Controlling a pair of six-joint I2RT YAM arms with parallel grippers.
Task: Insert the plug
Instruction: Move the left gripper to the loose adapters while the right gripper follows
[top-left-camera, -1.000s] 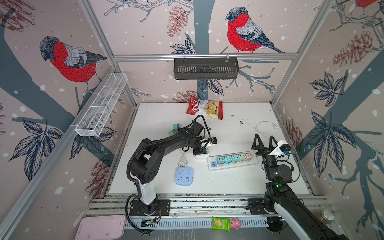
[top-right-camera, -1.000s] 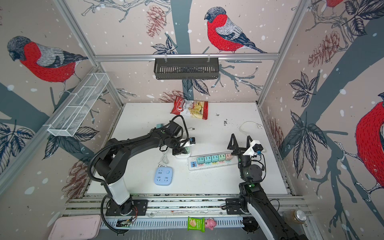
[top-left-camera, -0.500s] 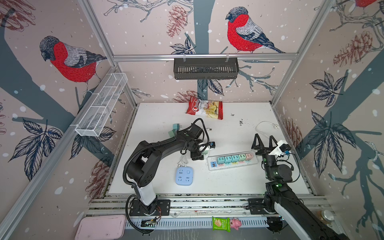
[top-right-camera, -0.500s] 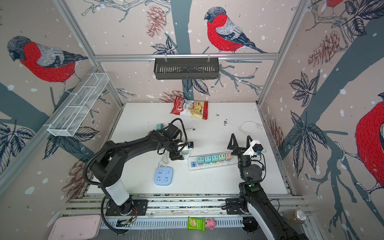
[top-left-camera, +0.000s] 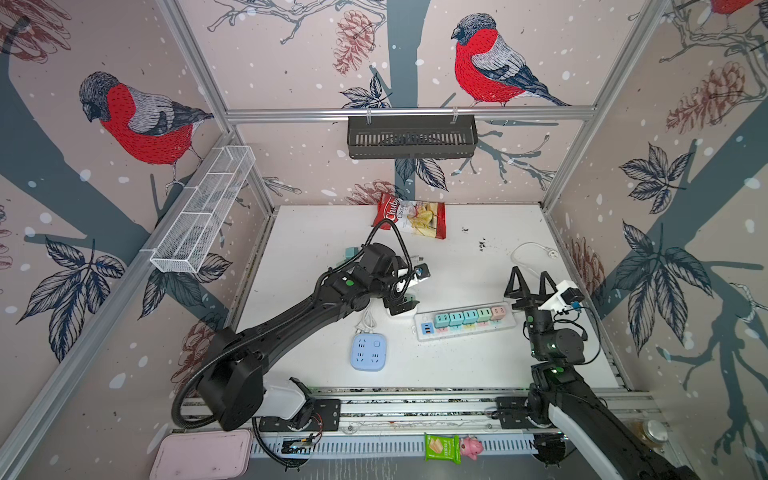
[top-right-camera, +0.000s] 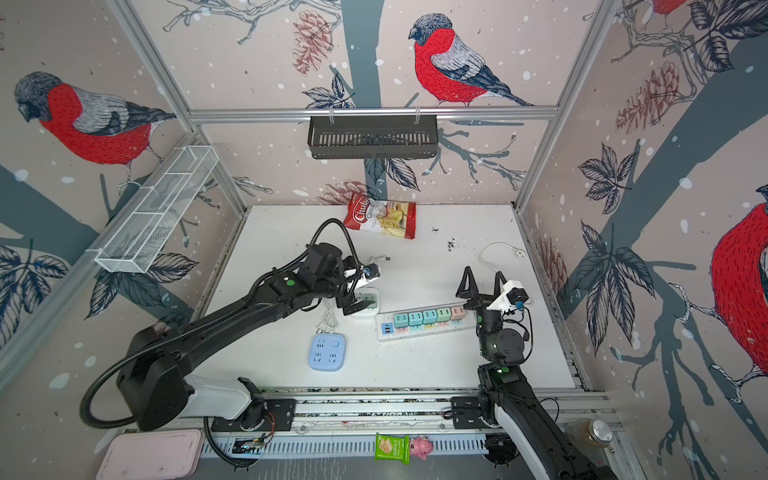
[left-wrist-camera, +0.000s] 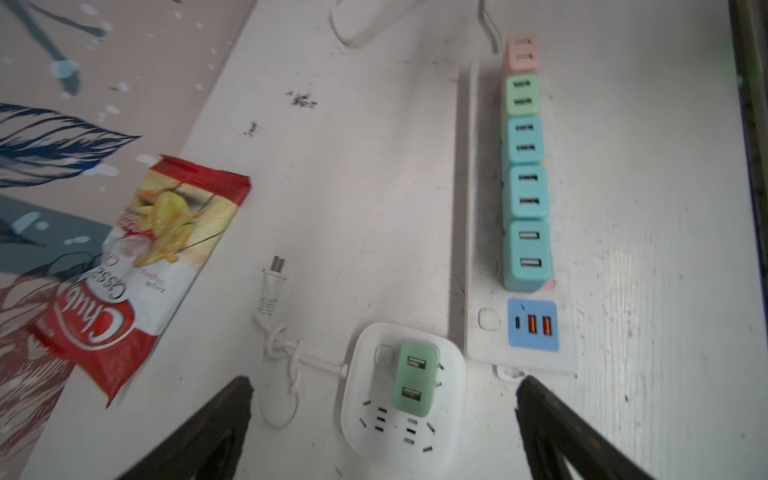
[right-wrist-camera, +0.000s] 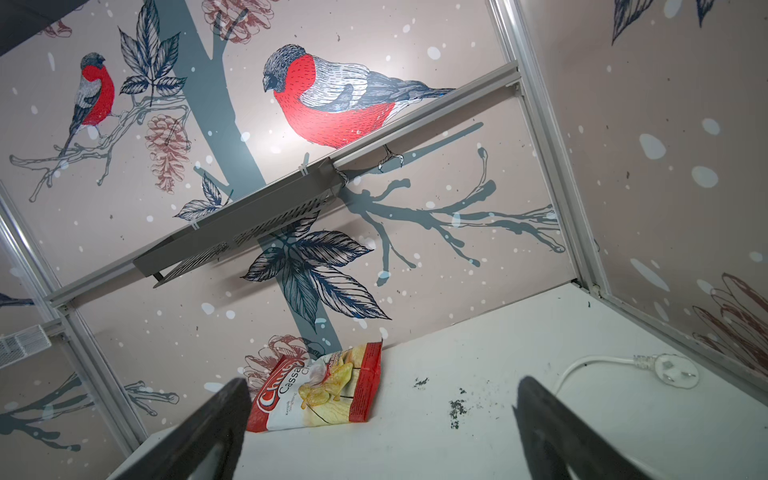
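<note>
Two end effectors work around one long white power strip (top-left-camera: 465, 331) lying on the table (top-left-camera: 457, 374). The strip carries five plugs (left-wrist-camera: 524, 195) in a row (three teal, one green, one pink), with a blue USB panel (left-wrist-camera: 532, 325) at the end opposite the pink one. The task's green plug (left-wrist-camera: 415, 378) stands on a rounded white socket block (left-wrist-camera: 451, 395) that lies just beside the strip's USB end; how deeply its pins are seated cannot be told. The left end effector (left-wrist-camera: 384, 382) hangs over that block with its fingers (left-wrist-camera: 216, 428) spread wide, one to each side, gripping nothing. The right end effector (top-left-camera: 530, 274) stands raised at the strip's pink end, its fingers likewise spread and empty. A blue socket block (top-left-camera: 369, 352) lies near the strip's USB end, apart from it. A loose two-pin plug (left-wrist-camera: 274, 282) on a knotted white cord lies on the far side of the white block from the strip. A red snack bag (top-left-camera: 411, 218) lies well apart from the strip, against the back wall.
</note>
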